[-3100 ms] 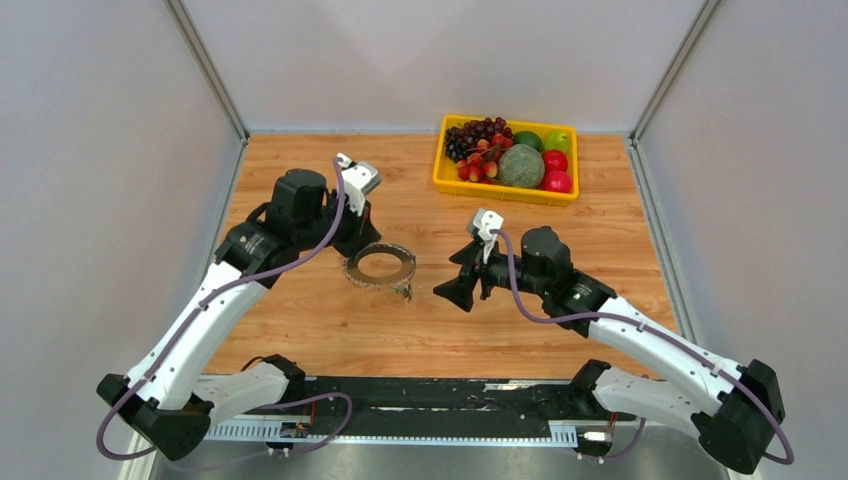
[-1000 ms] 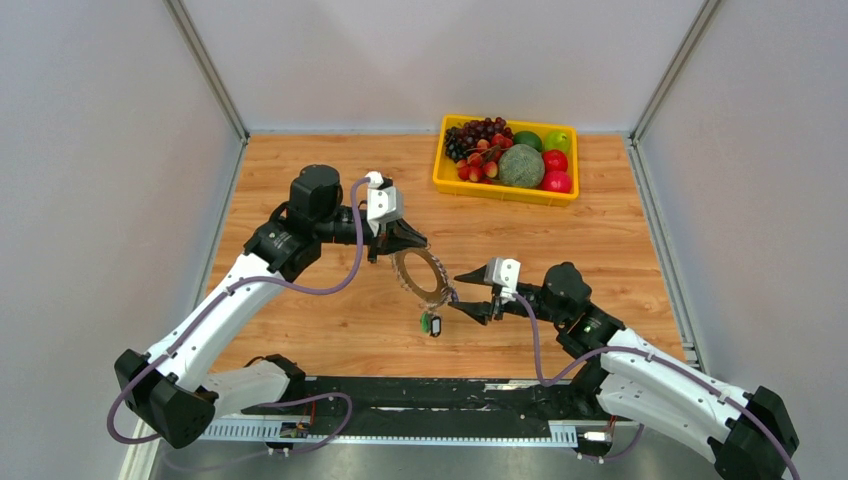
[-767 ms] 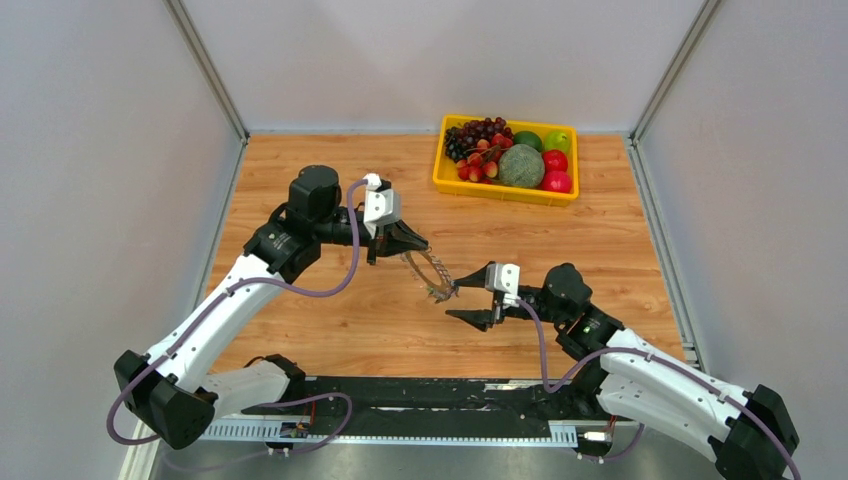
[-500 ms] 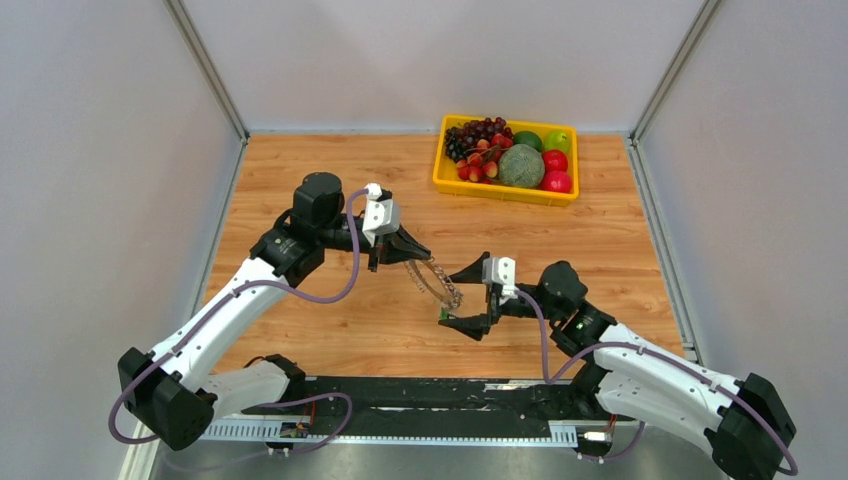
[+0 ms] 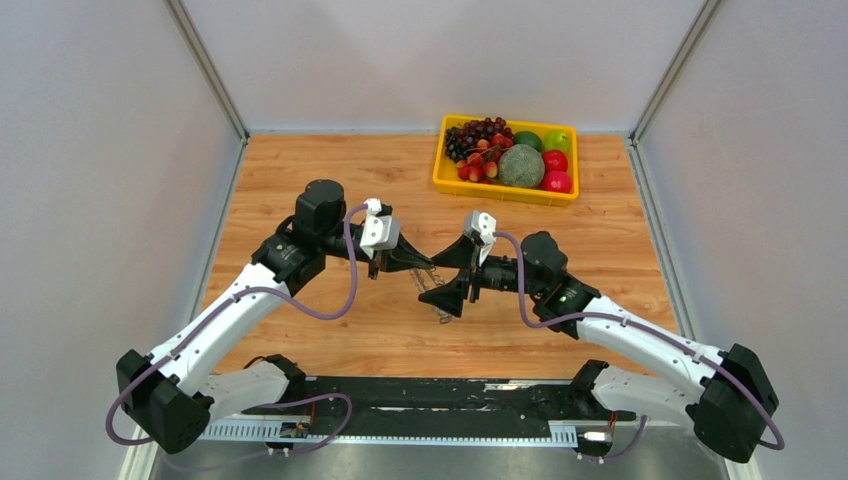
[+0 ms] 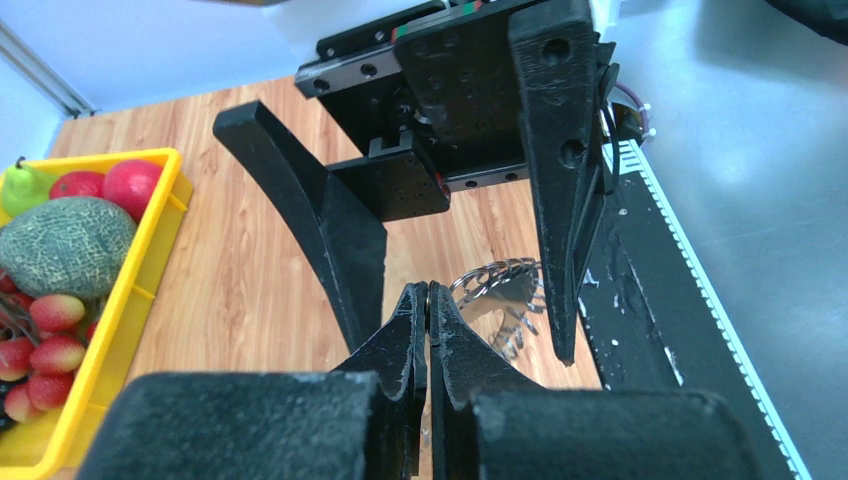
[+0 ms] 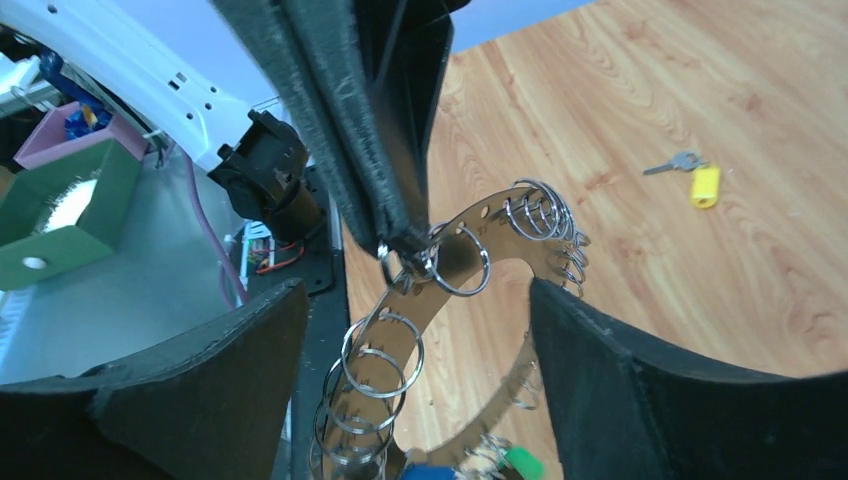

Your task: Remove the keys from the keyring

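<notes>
1. Top external view: three seconds ago the keyring (image 5: 425, 272) was already held by the left gripper above the wooden table (image 5: 300, 170). Now it hangs in the air over the middle of the table, seen thin and edge-on. The left gripper (image 5: 410, 264) has lifted it, fingers closed on its rim. The right gripper (image 5: 430, 280) has swung in from the lower right and straddles the ring with its fingers spread wide. Count: two arms, one ring, one yellow tray of fruit (image 5: 470, 190) at the far side.

2. Left wrist view: the left fingers (image 6: 412, 330) are pressed together on the ring. A cluster of silver loops (image 6: 500, 290) shows past their tips. The right gripper's two fingers stand far apart, one on each side, and appear to touch nothing.

3. Right wrist view: the ring hangs tilted from the left fingertips.
   - One blue key head (image 7: 425, 470) and one green key head (image 7: 520, 462) show at its lowest rim.
   - One yellow-headed key (image 7: 695, 180) lies loose on the table, well apart.
   - The loops overlap too much to count.
   - Likely meaning: one key is off and at least two remain, and the ring is now held out for the right gripper, which holds nothing yet.
</notes>
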Tool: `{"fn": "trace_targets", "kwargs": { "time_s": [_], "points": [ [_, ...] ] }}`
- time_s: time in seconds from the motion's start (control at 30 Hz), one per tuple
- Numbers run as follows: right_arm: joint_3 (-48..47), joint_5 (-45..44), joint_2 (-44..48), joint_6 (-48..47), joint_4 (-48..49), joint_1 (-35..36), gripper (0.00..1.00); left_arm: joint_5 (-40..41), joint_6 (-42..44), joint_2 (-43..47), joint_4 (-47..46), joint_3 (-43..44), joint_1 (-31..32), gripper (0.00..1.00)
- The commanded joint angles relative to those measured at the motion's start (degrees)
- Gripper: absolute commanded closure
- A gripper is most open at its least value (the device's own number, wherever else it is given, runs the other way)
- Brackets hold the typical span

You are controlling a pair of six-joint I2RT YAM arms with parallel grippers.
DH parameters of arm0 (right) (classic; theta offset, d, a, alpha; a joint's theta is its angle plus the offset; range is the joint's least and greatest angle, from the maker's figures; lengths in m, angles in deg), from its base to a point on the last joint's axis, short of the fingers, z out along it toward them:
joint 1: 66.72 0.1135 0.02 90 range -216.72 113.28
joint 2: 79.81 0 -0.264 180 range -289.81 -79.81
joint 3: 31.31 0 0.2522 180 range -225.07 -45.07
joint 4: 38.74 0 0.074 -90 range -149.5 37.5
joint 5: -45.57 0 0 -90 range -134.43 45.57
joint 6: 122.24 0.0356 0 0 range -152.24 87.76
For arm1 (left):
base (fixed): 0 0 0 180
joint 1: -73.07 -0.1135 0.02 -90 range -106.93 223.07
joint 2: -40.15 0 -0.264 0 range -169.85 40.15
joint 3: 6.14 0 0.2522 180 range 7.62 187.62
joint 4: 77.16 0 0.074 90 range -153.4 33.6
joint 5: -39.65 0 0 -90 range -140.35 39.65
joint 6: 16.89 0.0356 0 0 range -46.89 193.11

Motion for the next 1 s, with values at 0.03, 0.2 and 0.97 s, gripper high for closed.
{"fn": "trace_targets", "kwargs": {
  "time_s": [0.03,0.2,0.97],
  "points": [
    [-5.04,1.61,-2.72,5.36,-3.6,0.14,0.29,1.5,4.63,2.97,-3.76,-0.46,0.62,1.0],
    [-6.02,-0.22,-3.55,5.42,-5.39,0.04,0.57,6.59,4.39,4.47,-6.34,-1.87,0.66,1.0],
    [-9.68,-72.48,5.52,46.36,-16.14,-1.89,1.0,32.64,-14.08,3.8,-18.73,-3.66,0.62,0.0]
  ]
}}
